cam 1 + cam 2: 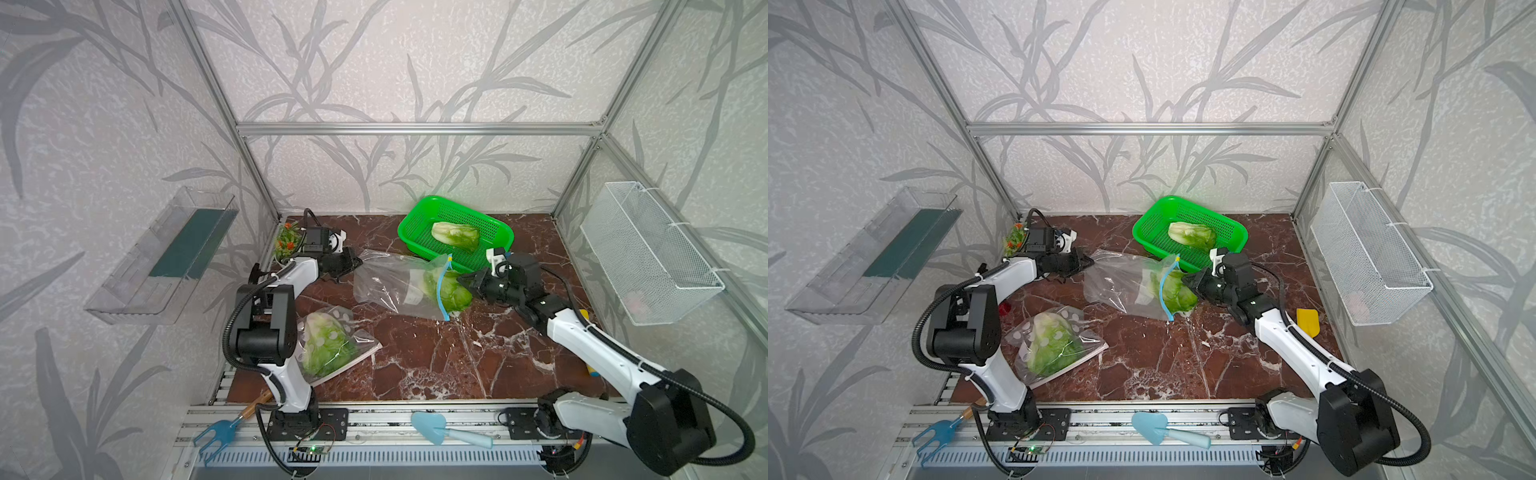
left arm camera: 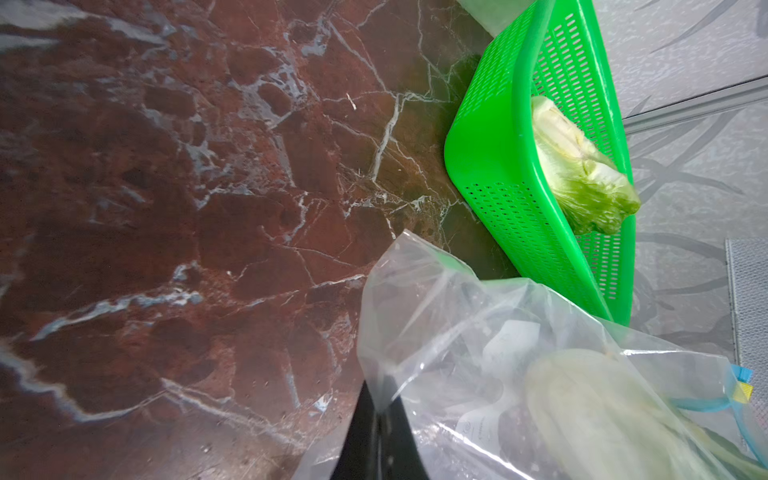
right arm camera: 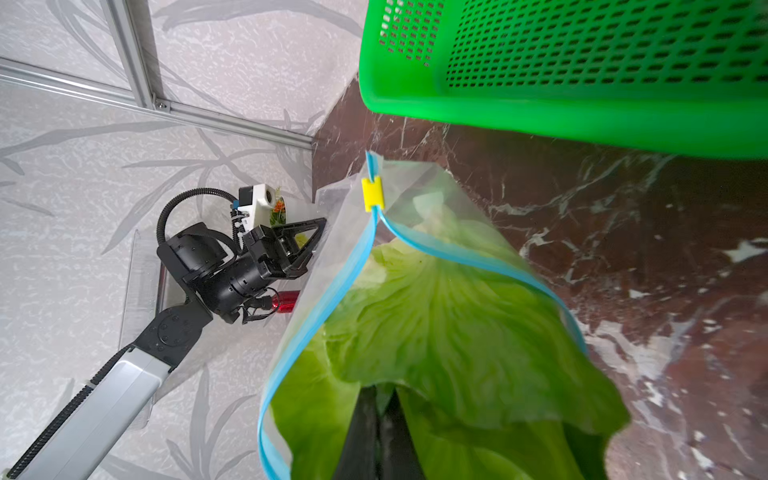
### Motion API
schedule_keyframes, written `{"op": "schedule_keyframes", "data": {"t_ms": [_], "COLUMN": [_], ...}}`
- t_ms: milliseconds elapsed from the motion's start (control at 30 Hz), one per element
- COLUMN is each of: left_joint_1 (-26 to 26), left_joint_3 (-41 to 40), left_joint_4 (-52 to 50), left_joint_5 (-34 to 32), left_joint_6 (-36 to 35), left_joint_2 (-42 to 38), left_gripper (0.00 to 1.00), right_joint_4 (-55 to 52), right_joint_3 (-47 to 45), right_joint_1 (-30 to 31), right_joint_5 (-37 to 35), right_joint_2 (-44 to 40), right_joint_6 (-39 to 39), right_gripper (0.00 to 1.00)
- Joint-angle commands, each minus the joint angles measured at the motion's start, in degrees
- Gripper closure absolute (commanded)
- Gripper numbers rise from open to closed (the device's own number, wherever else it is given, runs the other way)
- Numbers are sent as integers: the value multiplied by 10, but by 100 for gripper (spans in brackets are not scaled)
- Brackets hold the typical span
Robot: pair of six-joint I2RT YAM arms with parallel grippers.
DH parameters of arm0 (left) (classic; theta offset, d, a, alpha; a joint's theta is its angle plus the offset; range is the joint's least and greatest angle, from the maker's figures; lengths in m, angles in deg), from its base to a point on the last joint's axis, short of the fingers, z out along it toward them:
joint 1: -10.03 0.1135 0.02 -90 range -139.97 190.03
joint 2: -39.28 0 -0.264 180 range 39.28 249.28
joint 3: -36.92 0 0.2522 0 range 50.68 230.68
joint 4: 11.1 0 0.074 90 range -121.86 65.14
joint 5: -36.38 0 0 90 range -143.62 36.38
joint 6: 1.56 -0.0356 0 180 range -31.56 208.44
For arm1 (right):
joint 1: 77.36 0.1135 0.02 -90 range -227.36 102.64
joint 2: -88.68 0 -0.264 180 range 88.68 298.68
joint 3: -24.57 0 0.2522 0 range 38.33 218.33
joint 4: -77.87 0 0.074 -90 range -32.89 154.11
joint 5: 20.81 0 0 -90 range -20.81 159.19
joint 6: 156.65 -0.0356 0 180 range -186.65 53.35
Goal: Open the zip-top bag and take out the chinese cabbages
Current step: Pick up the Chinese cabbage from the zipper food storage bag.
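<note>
Okay, the red-brown marble counter (image 1: 436,357) carries everything. The green basket (image 1: 415,220) sits at the back, right of centre, with the basket cabbage (image 1: 455,236) lying inside it.

The zip-top bag (image 1: 386,282) lies sideways mid-counter, just in front of the basket, between the two grippers. Its mouth faces the right arm. The blue zip track (image 3: 324,307) is spread apart, so the bag is open. A second bag (image 1: 351,332) lies near the left arm's base with the third cabbage (image 1: 326,347) inside it.

The bagged cabbage (image 1: 451,291) sits at the mouth end of the zip-top bag. Its green leaves poke out past the zip and its pale stem end is deeper in the film.

The left gripper (image 1: 356,262) is at the bag's closed bottom corner. In the left wrist view its fingers (image 2: 365,440) are pressed together on the film.

The right gripper (image 1: 462,283) is at the mouth. In the right wrist view its fingers (image 3: 361,436) are pinched together on a leaf of the bagged cabbage.

The potted flowers (image 1: 287,241) stand in the back-left corner, behind the left gripper. The yellow slider (image 3: 371,194) is parked at the track's end nearest the basket.
</note>
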Motion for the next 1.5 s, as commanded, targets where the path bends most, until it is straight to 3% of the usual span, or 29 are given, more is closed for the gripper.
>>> {"op": "schedule_keyframes", "data": {"t_ms": [0, 133, 267, 367, 467, 867, 1033, 1233, 1467], "left_joint_1": [10, 11, 10, 9, 7, -20, -1, 20, 32], "left_joint_3": [25, 43, 74, 67, 30, 28, 8, 2, 11], "left_joint_4": [-44, -59, -92, -42, 95, 146, 145, 150, 112], "left_joint_5": [-30, -47, -66, -2, 87, 108, 103, 110, 101], "left_joint_6": [-30, -35, -50, -20, 66, 87, 84, 91, 72], "left_joint_2": [12, 18, 32, 36, 40, 29, 14, 10, 7], "left_gripper": [100, 100, 100, 100, 100, 100, 100, 100, 100], "right_joint_4": [-54, -68, -17, -39, 7, 67, 12, -20, -40], "right_joint_3": [33, 53, 91, 160, 142, 131, 124, 103, 100], "right_joint_1": [-18, -37, -40, 1, 32, 60, 37, -3, -16], "right_joint_5": [-8, -17, -6, 32, 9, 36, 33, 85, 101], "right_joint_2": [-34, -42, -21, 48, 83, 178, 159, 133, 101], "right_joint_6": [38, 58, 49, 75, 46, 55, 107, 183, 202], "right_gripper": [100, 100, 100, 100, 100, 100, 100, 100, 100]}}
